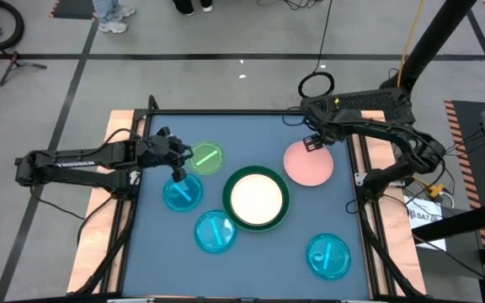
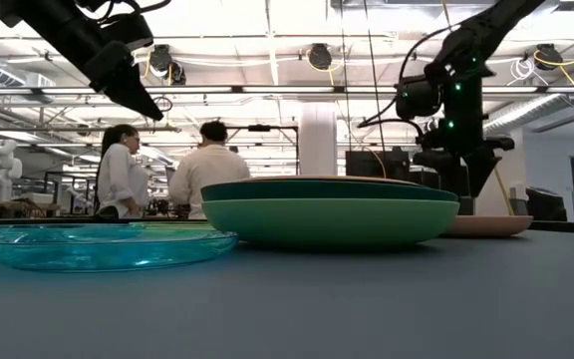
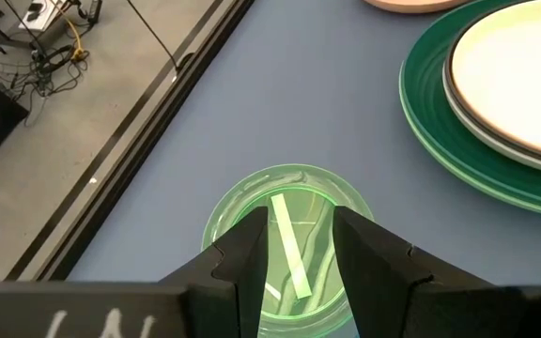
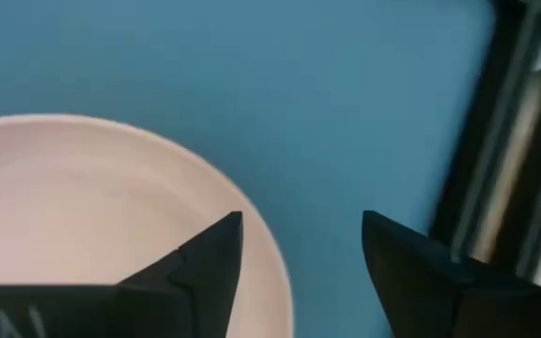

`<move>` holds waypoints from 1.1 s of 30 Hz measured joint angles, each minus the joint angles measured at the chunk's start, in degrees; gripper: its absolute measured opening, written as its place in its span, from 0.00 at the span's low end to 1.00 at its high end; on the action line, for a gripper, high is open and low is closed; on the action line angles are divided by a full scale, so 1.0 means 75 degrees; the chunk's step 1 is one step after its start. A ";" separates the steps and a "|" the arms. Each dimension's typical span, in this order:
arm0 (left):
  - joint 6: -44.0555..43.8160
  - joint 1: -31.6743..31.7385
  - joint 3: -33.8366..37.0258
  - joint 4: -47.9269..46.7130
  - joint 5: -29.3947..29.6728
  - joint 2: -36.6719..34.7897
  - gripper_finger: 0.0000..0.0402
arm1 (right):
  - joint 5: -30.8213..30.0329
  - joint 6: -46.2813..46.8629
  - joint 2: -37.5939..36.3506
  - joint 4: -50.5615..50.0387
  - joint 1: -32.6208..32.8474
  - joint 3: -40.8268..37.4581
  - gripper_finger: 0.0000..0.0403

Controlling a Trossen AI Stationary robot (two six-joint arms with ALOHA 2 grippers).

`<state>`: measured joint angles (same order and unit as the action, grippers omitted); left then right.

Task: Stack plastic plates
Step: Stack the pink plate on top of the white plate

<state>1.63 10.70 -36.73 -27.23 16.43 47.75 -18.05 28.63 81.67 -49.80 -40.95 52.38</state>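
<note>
On the blue table (image 1: 310,210), a stack is seen near the middle: a white plate (image 1: 256,199) lies inside a dark green plate (image 1: 236,178), and in the low view a light green plate (image 2: 327,221) is seen under the dark one. A pink plate (image 1: 309,166) lies apart from the stack, on the side of the right arm. The right gripper (image 1: 314,140) is held above the far edge of this pink plate, with its fingers (image 4: 205,258) spread open and nothing between them. The left gripper (image 1: 178,157) is placed over a small lime plate (image 1: 206,158); its fingers (image 3: 247,249) stand apart and hold nothing. Three small cyan plates (image 1: 182,194) (image 1: 215,231) (image 1: 328,255) lie separately on the table. Two persons (image 2: 207,170) are seen in the room behind the table.
</note>
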 joint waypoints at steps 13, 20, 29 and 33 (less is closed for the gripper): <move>-0.0041 -0.0003 0.0000 -0.0017 0.0002 0.0000 0.32 | 0.0610 0.0313 0.0003 0.1111 -0.0195 -0.1427 0.52; -0.0050 -0.0003 0.0000 -0.0008 0.0001 0.0000 0.32 | 0.0841 0.0437 0.0000 0.1577 -0.0163 -0.1545 0.34; -0.0058 -0.0002 0.0000 -0.0005 0.0002 -0.0002 0.32 | 0.0849 0.0275 -0.0248 0.2555 -0.0148 -0.1536 0.03; -0.0058 -0.0001 0.0000 -0.0003 0.0002 -0.0002 0.32 | 0.0837 0.0145 -0.0823 0.2609 -0.0180 -0.1355 0.01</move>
<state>1.20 10.69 -36.73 -27.25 16.45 47.73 -11.77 29.73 75.49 -30.23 -42.30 42.22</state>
